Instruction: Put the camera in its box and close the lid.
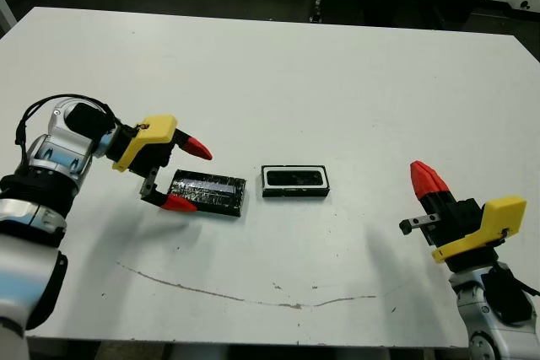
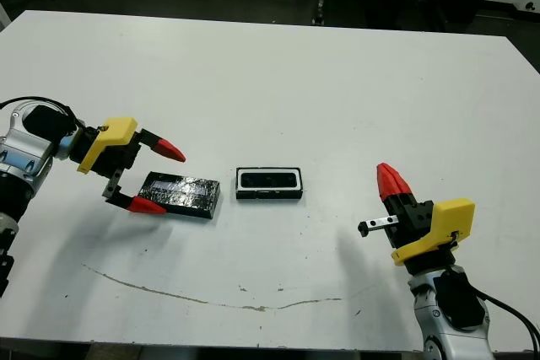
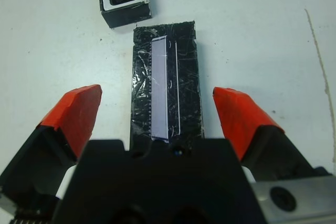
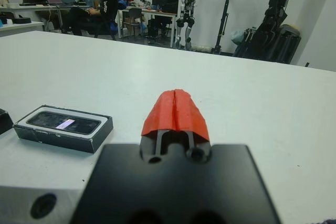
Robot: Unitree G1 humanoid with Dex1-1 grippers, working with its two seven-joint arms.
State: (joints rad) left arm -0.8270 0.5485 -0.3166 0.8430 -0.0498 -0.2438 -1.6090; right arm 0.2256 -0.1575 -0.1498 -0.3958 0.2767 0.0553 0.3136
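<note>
Left gripper (image 1: 186, 176) is spread wide around the lid's (image 1: 209, 193) end; camera (image 1: 294, 177) sits in the box (image 1: 294, 192); right gripper (image 1: 426, 178) is pressed together, well apart.

**Left gripper spread, right gripper closed**

The left gripper (image 1: 189, 174) reaches in from the table's left edge, its 2 red fingertips (image 3: 77, 109) wide apart. The right gripper (image 4: 176, 109) hovers near the front right corner, fingers pressed together, pointing forward.
</note>
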